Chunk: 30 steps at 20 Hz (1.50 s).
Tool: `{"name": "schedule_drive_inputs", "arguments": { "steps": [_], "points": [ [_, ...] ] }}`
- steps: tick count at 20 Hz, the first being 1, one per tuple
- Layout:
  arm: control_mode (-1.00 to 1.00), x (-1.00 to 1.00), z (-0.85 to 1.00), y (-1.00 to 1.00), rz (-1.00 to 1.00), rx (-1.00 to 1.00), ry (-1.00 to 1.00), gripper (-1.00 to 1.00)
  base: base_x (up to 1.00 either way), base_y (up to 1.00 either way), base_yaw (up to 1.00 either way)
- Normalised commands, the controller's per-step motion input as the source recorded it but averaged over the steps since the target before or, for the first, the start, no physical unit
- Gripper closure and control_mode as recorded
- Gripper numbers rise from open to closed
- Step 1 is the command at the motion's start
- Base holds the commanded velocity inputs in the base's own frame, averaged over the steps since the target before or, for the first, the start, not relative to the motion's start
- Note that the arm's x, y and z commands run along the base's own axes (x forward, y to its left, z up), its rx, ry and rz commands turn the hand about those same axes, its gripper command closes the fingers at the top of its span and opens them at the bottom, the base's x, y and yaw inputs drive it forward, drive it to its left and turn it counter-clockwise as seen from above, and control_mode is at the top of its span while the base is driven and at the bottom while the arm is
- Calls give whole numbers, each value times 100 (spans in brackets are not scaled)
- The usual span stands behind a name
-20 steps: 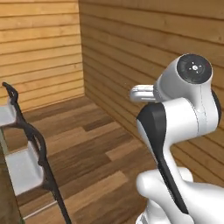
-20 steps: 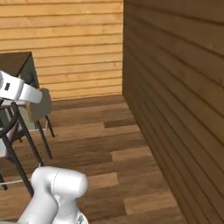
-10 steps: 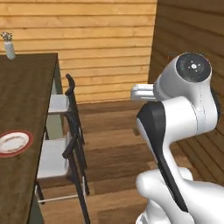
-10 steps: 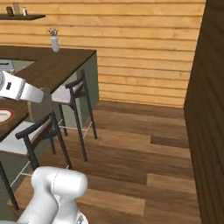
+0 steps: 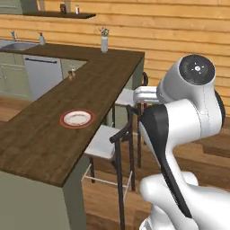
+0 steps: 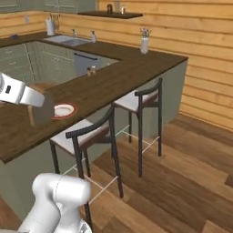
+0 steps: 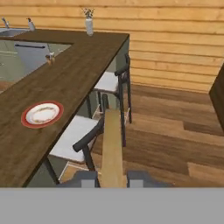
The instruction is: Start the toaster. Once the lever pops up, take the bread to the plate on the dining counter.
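Your gripper [image 7: 112, 178] has its two fingertips [image 7: 85, 178] pressed against the flat faces of the bread [image 7: 112, 148], which stands on edge between them and runs straight away from the hand as a narrow tan strip. In the right base view you see the same slice [image 6: 42, 109] broadside, a tan-brown square hanging at the end of the white hand, in the air beside the dining counter [image 6: 113, 75].

Ahead of the jaws and to their left, in the hand view, the plate [image 7: 42, 114] lies flat on the dark brown top, red rim around a white centre; it is apart from the bread. In the right base view the plate [image 6: 63, 110] sits just past the slice, partly covered by it. In the left base view the plate [image 5: 77, 118] rests on the counter [image 5: 40, 139] to the left of the arm.

Directly below and beyond the jaws, two stools with pale seats and dark curved backs stand along the counter's pale grey-green side: the near stool [image 7: 78, 135] just left of the slice, the far stool [image 7: 114, 81] further ahead. A vase [image 7: 89, 24] stands on the far end of the counter, and two small shakers [image 7: 50, 58] stand on the counter's left edge beyond the plate.
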Motion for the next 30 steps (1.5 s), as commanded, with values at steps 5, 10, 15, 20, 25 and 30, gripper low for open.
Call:
{"name": "schedule_drive_inputs", "arguments": {
  "steps": [5, 10, 15, 20, 25, 30],
  "points": [
    [100, 0, 0, 0, 0, 0, 0, 100, 23, -26, 71],
    [100, 0, 0, 0, 0, 0, 0, 100, 22, -40, 66],
    [100, 0, 0, 0, 0, 0, 0, 100, 16, -73, 53],
    [100, 0, 0, 0, 0, 0, 0, 100, 5, -94, 42],
    [100, 0, 0, 0, 0, 0, 0, 100, 0, -100, 39],
    [100, 0, 0, 0, 0, 0, 0, 100, 22, -84, 44]
  ]
}}
